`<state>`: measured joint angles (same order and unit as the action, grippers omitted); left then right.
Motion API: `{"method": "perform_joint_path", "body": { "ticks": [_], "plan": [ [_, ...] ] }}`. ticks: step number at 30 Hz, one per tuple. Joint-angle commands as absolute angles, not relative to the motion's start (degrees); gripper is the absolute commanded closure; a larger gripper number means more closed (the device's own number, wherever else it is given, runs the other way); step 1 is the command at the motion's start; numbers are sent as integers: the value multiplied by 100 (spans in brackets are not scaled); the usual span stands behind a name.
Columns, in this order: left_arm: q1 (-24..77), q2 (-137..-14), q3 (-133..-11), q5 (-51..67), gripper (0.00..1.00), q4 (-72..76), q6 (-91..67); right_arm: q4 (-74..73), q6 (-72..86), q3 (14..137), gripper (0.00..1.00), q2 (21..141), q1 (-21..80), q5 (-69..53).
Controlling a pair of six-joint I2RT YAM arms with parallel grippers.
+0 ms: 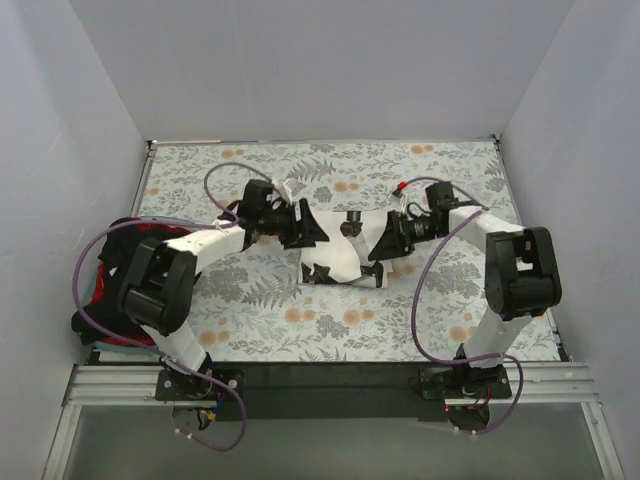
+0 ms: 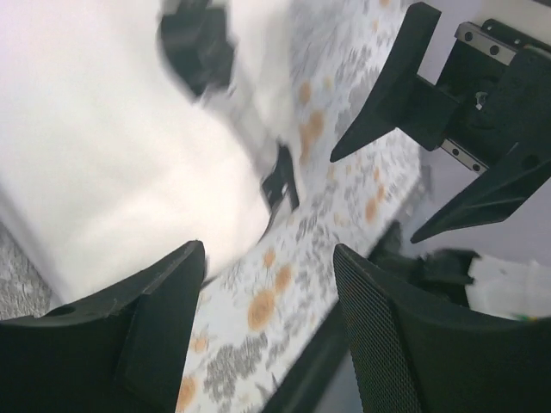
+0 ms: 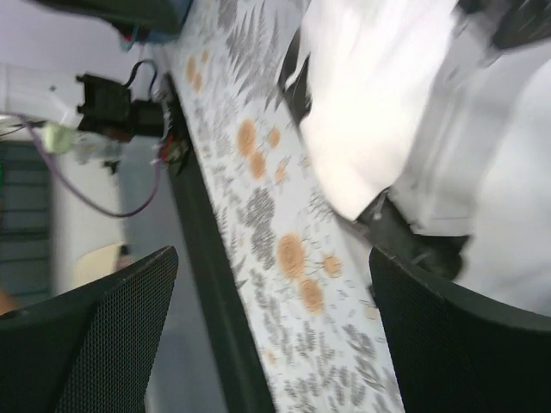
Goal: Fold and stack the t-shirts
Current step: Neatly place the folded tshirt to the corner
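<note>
Quick look: off-white t-shirt [image 1: 340,245] sits mid bench [image 1: 450,330], folded into a flat rectangle w/ black bits of print showing, right between both arms. Left end effector [image 1: 306,226] is at its left edge, right end effector [image 1: 384,248] at its right edge. Both are released: wrist cams show just the floral cloth [image 1: 300,320] in the gap, nothing pinched. The other t-shirts, a black/red pile [image 1: 112,255], sit at the far left edge under the left arm's elbow.

What could go wrong imo: shirt is folded in layers, so a pinch from here prob grabs only the top layer, or too many layers, and the fold comes out crooked. Could also nip the floral cloth along w/ the shirt & drag it. Left elbow is close to the pile, so a big swing might shove it off the edge.

Surface: grey/orange floral cloth over the whole top, looks smooth. Plain pale walls [image 1: 320,70] on 3 sides, metal rail [image 1: 320,385] at the near edge, purple cables [image 1: 90,290] looping off both arms.
</note>
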<state>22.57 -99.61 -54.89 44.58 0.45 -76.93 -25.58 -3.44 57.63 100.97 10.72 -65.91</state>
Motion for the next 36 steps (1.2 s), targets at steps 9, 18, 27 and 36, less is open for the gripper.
{"method": "perform_joint_path", "body": {
  "ticks": [9, 18, 27, 36],
  "plan": [
    [4656, -10220, -7996, -1703, 16, -2697, -6697, -3981, -1810, 6882, 2, 9000, -799, -5098],
    [4887, -11952, -8631, -2284, 15, -3076, -6935, -4096, -2083, 6117, 2, 8491, -861, -4949],
    [3501, -12489, -8525, -2215, 15, -3551, -6154, -4175, -2215, 6214, 2, 8648, -975, -4869],
    [1752, -12814, -9288, -1794, 15, -3551, -4598, -4184, -2259, 6284, 2, 8912, -1046, -4948]
  ]
}}
